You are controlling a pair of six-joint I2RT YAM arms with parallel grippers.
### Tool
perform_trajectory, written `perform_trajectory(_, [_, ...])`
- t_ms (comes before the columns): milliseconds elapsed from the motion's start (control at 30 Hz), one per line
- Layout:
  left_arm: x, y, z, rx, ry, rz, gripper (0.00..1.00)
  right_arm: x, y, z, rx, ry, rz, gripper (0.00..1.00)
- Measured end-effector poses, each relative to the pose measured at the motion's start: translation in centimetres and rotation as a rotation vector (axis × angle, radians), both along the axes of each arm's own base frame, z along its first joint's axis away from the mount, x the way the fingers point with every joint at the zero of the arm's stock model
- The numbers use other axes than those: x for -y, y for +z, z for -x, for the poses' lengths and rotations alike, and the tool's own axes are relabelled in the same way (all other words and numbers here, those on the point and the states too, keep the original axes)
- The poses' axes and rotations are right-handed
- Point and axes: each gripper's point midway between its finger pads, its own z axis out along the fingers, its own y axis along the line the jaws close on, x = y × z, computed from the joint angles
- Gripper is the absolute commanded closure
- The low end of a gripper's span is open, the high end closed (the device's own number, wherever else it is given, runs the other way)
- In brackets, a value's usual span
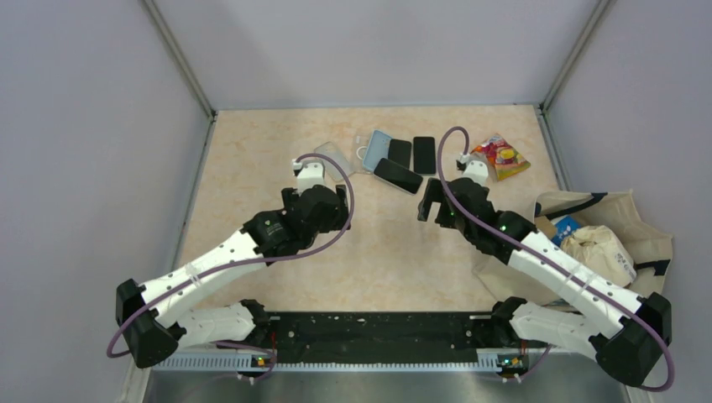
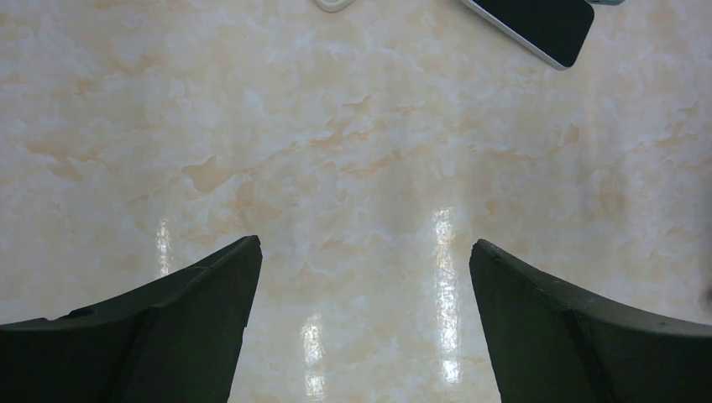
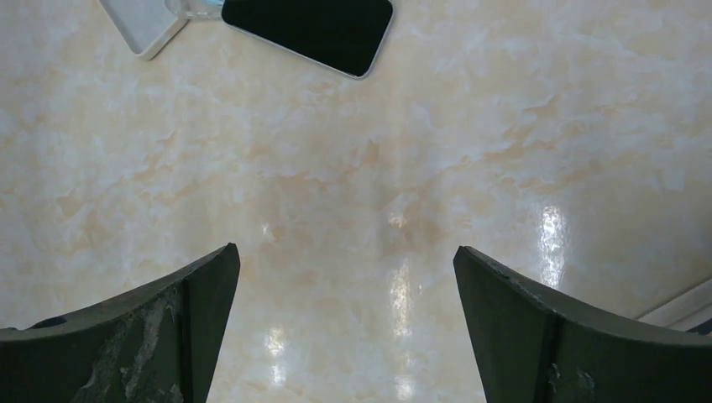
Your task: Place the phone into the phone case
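Three black phones lie at the far middle of the table: a tilted one [image 1: 398, 175] nearest the arms and two upright ones [image 1: 400, 152] [image 1: 425, 154] behind it. A light blue case [image 1: 378, 147] and a clear case [image 1: 336, 156] lie to their left. My left gripper [image 1: 340, 201] is open and empty over bare table, just near of the clear case. My right gripper [image 1: 432, 201] is open and empty, just near and right of the tilted phone. The tilted phone shows at the top of the left wrist view [image 2: 537, 25] and of the right wrist view [image 3: 311, 29]. My left gripper [image 2: 365, 252] and right gripper [image 3: 347, 256] hold nothing.
A colourful snack packet [image 1: 501, 156] lies at the far right. Crumpled paper bags [image 1: 604, 243] fill the right edge of the table beside my right arm. A pale case corner [image 3: 143, 21] shows at the top left of the right wrist view.
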Motion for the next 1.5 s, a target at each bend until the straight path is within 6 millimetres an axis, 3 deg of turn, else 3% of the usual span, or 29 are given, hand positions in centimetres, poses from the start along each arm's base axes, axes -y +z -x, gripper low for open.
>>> perform_trajectory(400, [-0.1, 0.0, -0.5, -0.011, 0.048, 0.054, 0.06, 0.2, 0.5, 0.0, 0.000, -0.003, 0.009, 0.01])
perform_trajectory(567, [0.9, -0.9, -1.6, -0.039, 0.090, 0.096, 0.11, 0.4, 0.8, 0.3, -0.009, 0.001, 0.022, 0.01])
perform_trajectory(867, [4.7, -5.2, -6.6, -0.122, 0.190, 0.280, 0.18, 1.2, 1.7, 1.2, -0.027, 0.001, 0.037, 0.01])
perform_trajectory(1167, [9.7, -11.9, -11.2, -0.213, 0.209, 0.392, 0.21, 2.5, 4.7, 2.2, 0.005, -0.008, 0.005, 0.01])
perform_trajectory(1333, [12.5, -13.6, -13.2, -0.230, 0.182, 0.473, 0.22, 3.2, 5.4, 2.8, 0.008, -0.014, 0.003, 0.01])
perform_trajectory(1500, [14.9, -14.0, -15.3, -0.220, 0.171, 0.545, 0.24, 3.7, 5.1, 3.5, -0.011, -0.015, 0.015, 0.01])
